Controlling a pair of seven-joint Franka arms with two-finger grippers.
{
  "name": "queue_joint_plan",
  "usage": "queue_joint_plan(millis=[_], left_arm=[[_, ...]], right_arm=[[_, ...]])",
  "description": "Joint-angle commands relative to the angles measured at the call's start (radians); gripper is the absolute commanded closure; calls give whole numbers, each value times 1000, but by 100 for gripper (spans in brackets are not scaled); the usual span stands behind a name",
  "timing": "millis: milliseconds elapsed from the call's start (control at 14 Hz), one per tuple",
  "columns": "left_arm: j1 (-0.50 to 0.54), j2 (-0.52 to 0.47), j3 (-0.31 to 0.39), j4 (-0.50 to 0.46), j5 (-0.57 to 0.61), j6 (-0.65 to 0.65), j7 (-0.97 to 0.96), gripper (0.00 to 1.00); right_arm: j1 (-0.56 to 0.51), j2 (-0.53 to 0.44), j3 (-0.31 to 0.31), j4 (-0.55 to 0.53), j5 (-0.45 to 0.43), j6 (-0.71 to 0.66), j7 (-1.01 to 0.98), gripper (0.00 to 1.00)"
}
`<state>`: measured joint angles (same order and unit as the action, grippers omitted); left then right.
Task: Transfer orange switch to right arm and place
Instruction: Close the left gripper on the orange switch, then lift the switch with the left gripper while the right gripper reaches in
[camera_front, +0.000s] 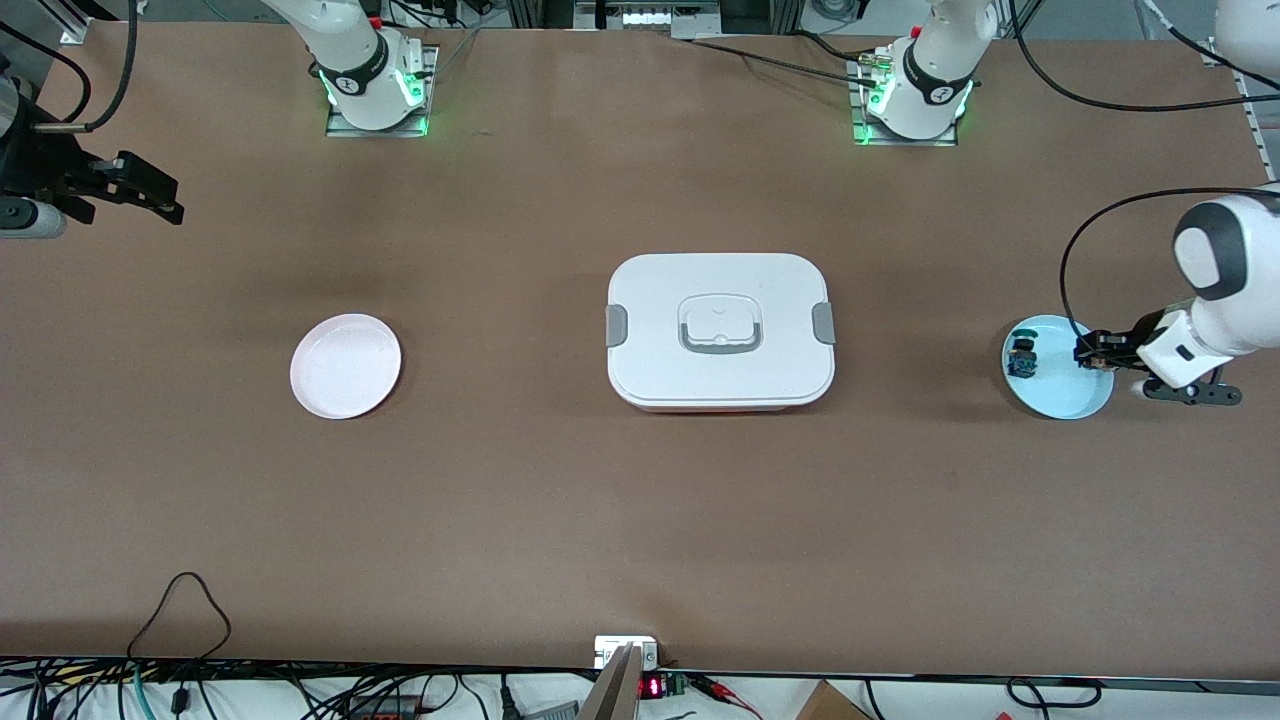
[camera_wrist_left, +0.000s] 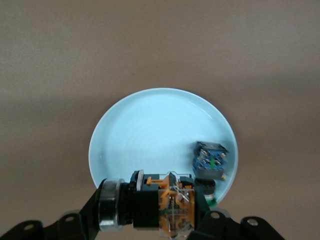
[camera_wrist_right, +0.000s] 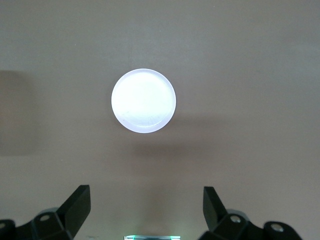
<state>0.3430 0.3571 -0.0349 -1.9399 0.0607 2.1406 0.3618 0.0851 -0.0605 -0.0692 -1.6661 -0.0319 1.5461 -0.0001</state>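
**Left gripper holds the orange switch over the blue plate**

A wide brown worktop (camera_front: 640, 520) fills the front view, matte and plain, with soft shadows under the things on it. Along its edge nearest the front camera runs a tangle of black cables and a small device with a red digit display (camera_front: 652, 687). The two arm bases are bolted along the edge farthest from the camera, each glowing green at its foot.

At the left arm's end of the worktop sits a pale blue plate (camera_front: 1062, 400). The left gripper (camera_front: 1093, 352) hangs over this plate, its fingers closed on the orange switch (camera_wrist_left: 170, 206), which lies sideways between them: silver ring and black collar at one end, orange-tan body at the other. On the plate beside it rests a small blue switch (camera_wrist_left: 210, 162) with a dark cap, apart from the held one.

In the middle of the worktop stands a white lidded box (camera_front: 720, 330) with grey side clips and a grey handle set into its lid.

Toward the right arm's end lies a white plate (camera_front: 345, 365), bare. The right gripper (camera_front: 140, 195) waits in the air over the worktop's edge at that end, well apart from the plate, its black fingers (camera_wrist_right: 75, 205) spread wide and holding nothing.
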Motion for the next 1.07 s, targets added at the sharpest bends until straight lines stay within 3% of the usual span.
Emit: queue_joint_plan(millis=[0,143,430,717,1003], left_arm=[[8,5,-61,94,2,-213,64,91],[5,14,-133,192,-4,-408,80,88],[10,16,-172,226,-163,-459,114,91],[19,17,-188,210,-436,-525,455,90],[17,34,-203,164,-623,-524,766,91]], right_arm=[[10,-2,0,12,-2,-17,-3,0],[10,-2,0,12,1,-17,-6,0],[8,7,-1,12,3,-12,-3,0],[10,14,0,12,4,-11,-6,0],[8,25,-1,14,6,-11,-3,0]])
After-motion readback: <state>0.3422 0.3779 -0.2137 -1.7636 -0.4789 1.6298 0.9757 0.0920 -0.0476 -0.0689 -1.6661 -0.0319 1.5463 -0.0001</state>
